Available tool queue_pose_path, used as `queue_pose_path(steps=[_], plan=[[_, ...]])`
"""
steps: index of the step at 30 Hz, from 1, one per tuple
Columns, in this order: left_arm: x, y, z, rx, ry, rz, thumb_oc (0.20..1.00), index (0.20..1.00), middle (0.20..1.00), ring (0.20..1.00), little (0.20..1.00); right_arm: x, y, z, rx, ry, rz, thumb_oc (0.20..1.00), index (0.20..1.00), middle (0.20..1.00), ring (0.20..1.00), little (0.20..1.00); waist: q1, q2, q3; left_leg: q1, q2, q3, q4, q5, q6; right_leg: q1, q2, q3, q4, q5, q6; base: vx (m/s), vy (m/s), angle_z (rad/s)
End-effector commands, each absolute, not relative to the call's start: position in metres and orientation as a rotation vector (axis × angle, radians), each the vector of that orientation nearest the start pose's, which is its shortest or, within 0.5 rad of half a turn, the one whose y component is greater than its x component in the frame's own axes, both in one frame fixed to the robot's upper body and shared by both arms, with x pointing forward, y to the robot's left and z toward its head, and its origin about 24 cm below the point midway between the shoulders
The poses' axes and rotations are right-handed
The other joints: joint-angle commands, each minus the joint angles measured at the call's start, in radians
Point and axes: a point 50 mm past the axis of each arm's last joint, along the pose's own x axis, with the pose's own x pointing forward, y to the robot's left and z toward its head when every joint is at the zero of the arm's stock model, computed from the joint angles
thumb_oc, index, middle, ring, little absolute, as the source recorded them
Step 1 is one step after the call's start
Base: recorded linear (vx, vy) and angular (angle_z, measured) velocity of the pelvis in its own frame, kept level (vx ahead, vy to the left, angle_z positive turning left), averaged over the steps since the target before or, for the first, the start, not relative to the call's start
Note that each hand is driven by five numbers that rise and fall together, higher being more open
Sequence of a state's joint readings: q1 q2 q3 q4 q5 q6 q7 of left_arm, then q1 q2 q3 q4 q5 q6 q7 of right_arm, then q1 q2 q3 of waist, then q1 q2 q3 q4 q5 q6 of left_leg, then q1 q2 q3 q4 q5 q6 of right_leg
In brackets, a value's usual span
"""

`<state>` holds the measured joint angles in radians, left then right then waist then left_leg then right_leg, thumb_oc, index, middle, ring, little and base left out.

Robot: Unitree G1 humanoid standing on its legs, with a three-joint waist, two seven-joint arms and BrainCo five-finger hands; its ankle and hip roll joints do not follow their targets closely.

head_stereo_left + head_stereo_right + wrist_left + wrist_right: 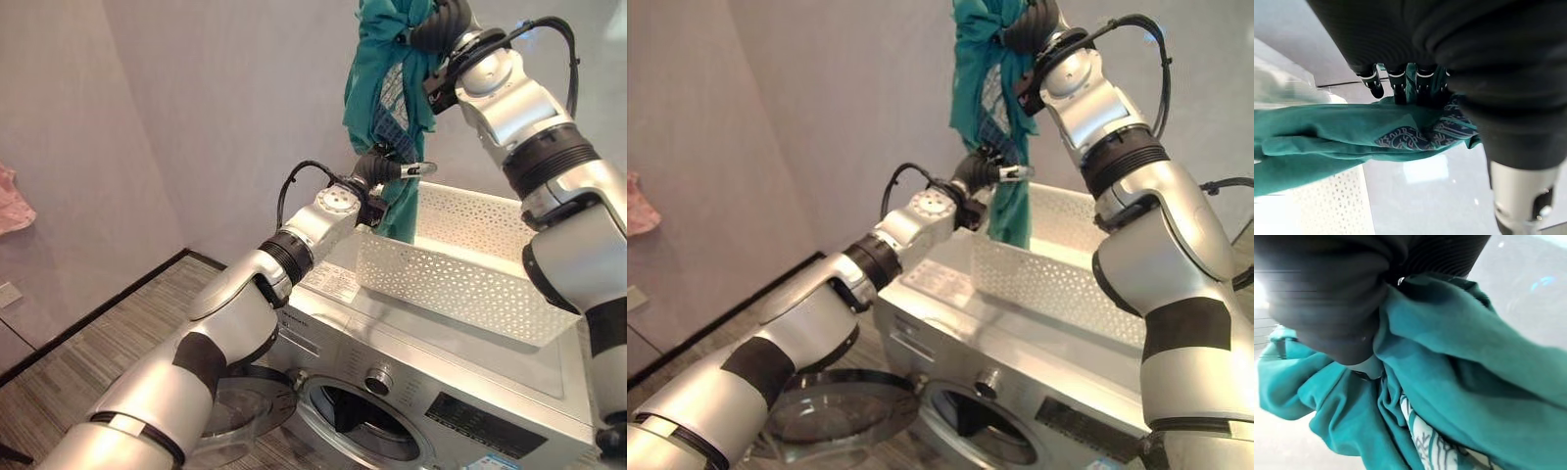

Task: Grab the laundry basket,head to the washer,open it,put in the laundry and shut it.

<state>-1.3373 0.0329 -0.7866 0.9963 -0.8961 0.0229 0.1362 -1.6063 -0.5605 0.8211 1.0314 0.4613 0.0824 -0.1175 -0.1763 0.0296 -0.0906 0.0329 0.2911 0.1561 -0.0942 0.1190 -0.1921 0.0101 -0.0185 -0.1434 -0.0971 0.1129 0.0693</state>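
A teal garment (387,88) with a patterned grey-blue lining hangs high above the white perforated laundry basket (441,269). The basket rests on top of the silver washer (460,377). My right hand (436,24) is up at the top of the view, shut on the garment's upper bunch (1459,357). My left hand (382,168) is lower, at the basket's far left corner, with its fingers (1400,90) spread open beside the cloth (1352,132). The garment's lower end still reaches into the basket. The washer's round door (240,411) stands swung open to the left, and the dark drum opening (367,421) shows.
A pale wall stands close behind the washer. Wood-look floor (88,362) with a dark baseboard lies to the left. A pink cloth (12,201) shows at the left edge. The washer's knob (379,379) and control panel face me.
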Motion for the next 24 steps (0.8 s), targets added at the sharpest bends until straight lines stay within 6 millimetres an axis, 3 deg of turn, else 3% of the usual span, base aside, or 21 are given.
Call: queue_pose_path(steps=[1,8,15,16,18,24], plan=[[0.383,-0.041,0.294,-0.021,-0.299,-0.516,1.000,1.000,1.000,1.000,1.000,0.392,-0.148,0.426,-0.556,-0.569,-0.161,0.200,0.200,0.200,0.200,0.200,0.022,-0.006,0.057,0.095,0.007,0.026,0.007,-0.097,0.004,0.029,-0.082,0.027,0.010,-0.125,0.072,-0.02,-0.037,-0.10],[0.377,-0.045,0.315,-0.179,-0.356,-0.539,1.000,1.000,1.000,1.000,1.000,0.393,-0.124,0.422,-0.504,-0.604,-0.089,0.200,0.200,0.200,0.200,0.200,-0.005,0.016,0.064,0.087,0.013,0.063,0.007,-0.085,-0.001,-0.007,-0.073,0.064,0.010,-0.119,0.073,-0.03,-0.040,-0.19],[0.374,-0.044,0.322,-0.166,-0.417,-0.530,1.000,1.000,1.000,1.000,1.000,0.395,-0.114,0.412,-0.473,-0.610,-0.038,0.200,0.200,0.200,0.200,0.200,-0.015,0.023,0.069,0.091,0.020,0.080,0.007,-0.072,-0.005,-0.015,-0.064,0.080,0.010,-0.118,0.068,0.00,-0.036,-0.08],[0.374,-0.044,0.321,-0.165,-0.417,-0.529,0.586,0.586,0.586,0.586,0.586,0.395,-0.114,0.412,-0.473,-0.609,-0.038,0.200,0.200,0.200,0.200,0.200,-0.015,0.023,0.069,0.091,0.020,0.080,0.007,-0.072,-0.005,-0.015,-0.064,0.080,0.010,-0.118,0.067,0.00,0.000,0.00],[0.374,-0.043,0.323,-0.180,-0.426,-0.520,0.200,0.200,0.200,0.200,0.200,0.397,-0.114,0.408,-0.468,-0.608,-0.034,0.200,0.200,0.200,0.200,0.200,-0.016,0.026,0.072,0.090,0.022,0.085,0.007,-0.065,-0.007,-0.018,-0.061,0.080,0.010,-0.117,0.067,0.00,0.000,0.00],[0.375,-0.041,0.322,-0.192,-0.443,-0.489,0.200,0.200,0.200,0.200,0.200,0.400,-0.116,0.401,-0.465,-0.592,-0.035,0.200,0.200,0.200,0.200,0.200,-0.020,0.026,0.081,0.090,0.025,0.093,0.007,-0.056,-0.009,-0.023,-0.058,0.083,0.010,-0.113,0.065,0.00,0.000,0.00]])
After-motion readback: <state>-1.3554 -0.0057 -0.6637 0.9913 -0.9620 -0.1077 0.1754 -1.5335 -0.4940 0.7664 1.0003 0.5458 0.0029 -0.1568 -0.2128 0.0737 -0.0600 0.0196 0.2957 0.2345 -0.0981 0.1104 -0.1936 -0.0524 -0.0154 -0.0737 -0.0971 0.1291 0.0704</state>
